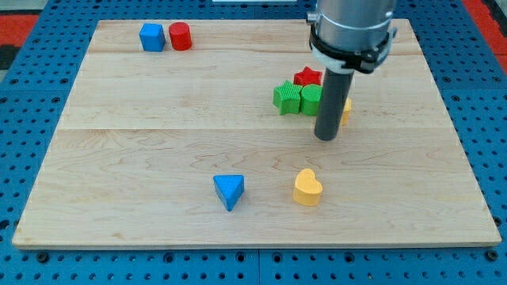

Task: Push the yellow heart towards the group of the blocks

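Observation:
The yellow heart (307, 188) lies on the wooden board (158, 142) at the view's lower middle. My tip (326, 138) rests on the board above the heart and slightly to its right, apart from it. Right behind the rod sits a tight group: a green star (287, 96), a green block (310, 98), a red star (307, 77) and a yellow block (346, 110) mostly hidden by the rod. The tip is just below this group.
A blue triangle (229, 190) lies left of the yellow heart. A blue cube (152, 37) and a red cylinder (181, 36) stand side by side at the view's top left. The board sits on a blue pegboard (32, 103).

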`<state>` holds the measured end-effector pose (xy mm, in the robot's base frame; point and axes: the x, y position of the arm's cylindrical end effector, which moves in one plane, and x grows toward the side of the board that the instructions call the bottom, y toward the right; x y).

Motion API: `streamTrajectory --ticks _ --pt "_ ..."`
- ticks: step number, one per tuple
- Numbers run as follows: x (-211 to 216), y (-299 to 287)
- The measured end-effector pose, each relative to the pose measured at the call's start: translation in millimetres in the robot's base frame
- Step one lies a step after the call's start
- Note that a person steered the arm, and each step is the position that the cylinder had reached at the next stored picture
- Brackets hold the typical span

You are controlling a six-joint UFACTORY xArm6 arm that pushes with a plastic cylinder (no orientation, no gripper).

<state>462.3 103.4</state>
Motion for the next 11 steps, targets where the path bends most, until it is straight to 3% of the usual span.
streamTrajectory --ticks 2,3,5,6,7,8,10,11 --pt "-48.9 12.2" --pt "-43.7 12.3" --pt "66.5 48.3" --pt "124.6 20.2" --pt "134.2 -42.0" --pt "124.2 -77.1" --pt "116.1 -54.0" --pt "86.0 -53.9"
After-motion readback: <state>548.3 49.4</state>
